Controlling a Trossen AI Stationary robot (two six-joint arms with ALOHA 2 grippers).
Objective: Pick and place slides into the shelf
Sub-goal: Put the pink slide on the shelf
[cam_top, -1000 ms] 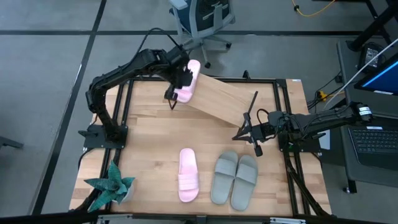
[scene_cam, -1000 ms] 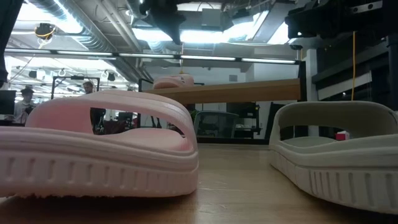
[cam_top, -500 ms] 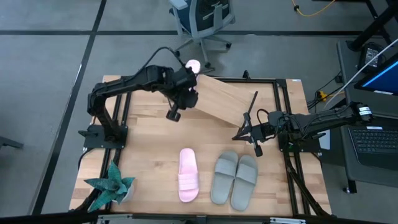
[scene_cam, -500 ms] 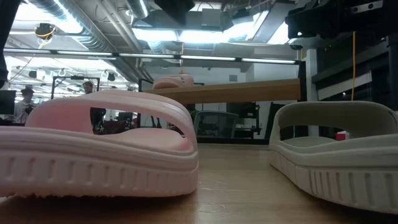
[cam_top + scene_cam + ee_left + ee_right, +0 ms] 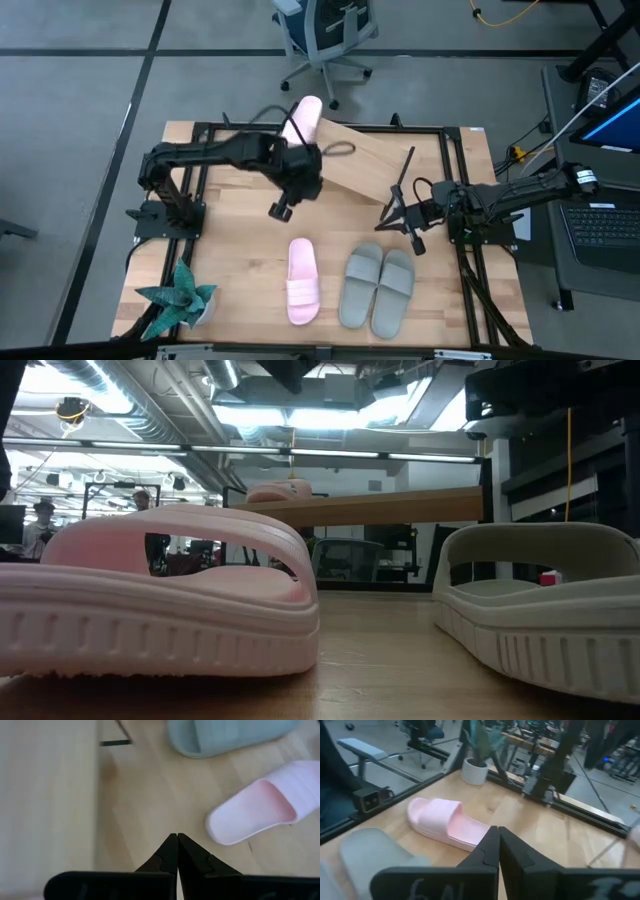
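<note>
One pink slide (image 5: 303, 120) lies on the far left end of the slanted wood shelf (image 5: 355, 160); in the low view this slide (image 5: 280, 491) shows on top of the board (image 5: 380, 507). The other pink slide (image 5: 303, 281) (image 5: 260, 802) and the grey-green pair (image 5: 379, 288) rest sole-down on the table near its near edge. My left gripper (image 5: 279, 211) (image 5: 177, 836) is shut and empty, hovering over the table in front of the shelf's left end. My right gripper (image 5: 383, 221) (image 5: 495, 828) is shut and empty by the shelf's right end.
A potted plant (image 5: 178, 300) stands at the near left corner and shows as a white pot (image 5: 474, 771) in the right wrist view. A black frame (image 5: 300, 128) borders the tabletop. Bare wood lies between the shelf and the slides. An office chair (image 5: 325, 35) stands beyond the far edge.
My left gripper has drawn away from the pink slide on the shelf, moving toward the near edge and the table's middle, over the bare wood. That slide stays on the shelf's far left end. The right arm has kept still.
</note>
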